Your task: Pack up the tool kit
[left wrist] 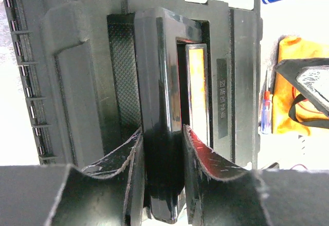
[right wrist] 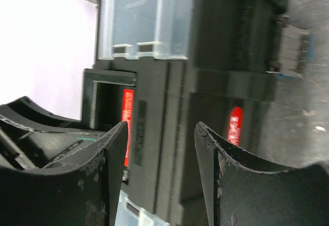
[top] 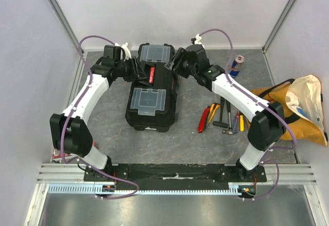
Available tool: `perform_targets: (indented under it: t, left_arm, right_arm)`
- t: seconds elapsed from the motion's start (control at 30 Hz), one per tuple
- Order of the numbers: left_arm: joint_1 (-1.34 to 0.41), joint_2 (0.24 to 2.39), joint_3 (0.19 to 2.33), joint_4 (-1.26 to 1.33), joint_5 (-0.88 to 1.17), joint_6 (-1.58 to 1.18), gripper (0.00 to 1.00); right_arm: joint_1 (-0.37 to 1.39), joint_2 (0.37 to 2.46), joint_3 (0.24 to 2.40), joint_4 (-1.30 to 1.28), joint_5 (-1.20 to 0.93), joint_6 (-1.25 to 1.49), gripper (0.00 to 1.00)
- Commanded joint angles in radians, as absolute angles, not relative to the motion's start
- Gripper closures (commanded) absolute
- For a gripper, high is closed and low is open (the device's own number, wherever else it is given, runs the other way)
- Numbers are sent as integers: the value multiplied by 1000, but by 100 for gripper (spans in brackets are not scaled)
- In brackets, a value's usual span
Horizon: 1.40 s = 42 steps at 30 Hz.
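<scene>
The left claw [left wrist: 162, 133] is clamped on the black carry handle [left wrist: 154, 71] of the toolbox [top: 169, 82], one finger pressed to each side, beside the handle's red label [left wrist: 195, 92]. Opposite it, the right claw [right wrist: 160, 133] stands with its fingers apart over the right side of the lid, gripping nothing, a blue latch [right wrist: 295, 56] on the box wall just beyond. The toolbox lies flat and closed in the middle of the grey bench [top: 205, 143], its two clear-lidded compartments [top: 149, 101] either side of the handle. A cluster of red-, yellow- and black-handled hand tools [top: 221, 115] lies on the bench to its right, outside the box. A drink can [top: 237, 65] stands at the far right; a yellow-orange fabric bag [top: 303, 107] slumps at the right edge.
</scene>
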State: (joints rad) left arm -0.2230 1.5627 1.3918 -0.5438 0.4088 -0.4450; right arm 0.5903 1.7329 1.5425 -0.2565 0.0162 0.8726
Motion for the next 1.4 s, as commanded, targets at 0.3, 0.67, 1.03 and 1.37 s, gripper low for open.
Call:
perform_targets:
  t: [0.3, 0.67, 1.03, 1.37]
  left_arm:
    - [-245, 1566, 1712, -630, 380, -448, 98]
    - [-244, 1545, 1893, -690, 299, -472, 98]
    - [-242, 1542, 1928, -721, 175, -394, 98]
    - [-224, 1539, 1908, -749, 161, -390, 98]
  right_arm:
    - [528, 1592, 1344, -348, 229, 764, 38]
    - [515, 1654, 1296, -315, 86, 687, 31]
    - [515, 1798, 1301, -233, -150, 684, 25]
    - [520, 1907, 1336, -207, -181, 669, 30]
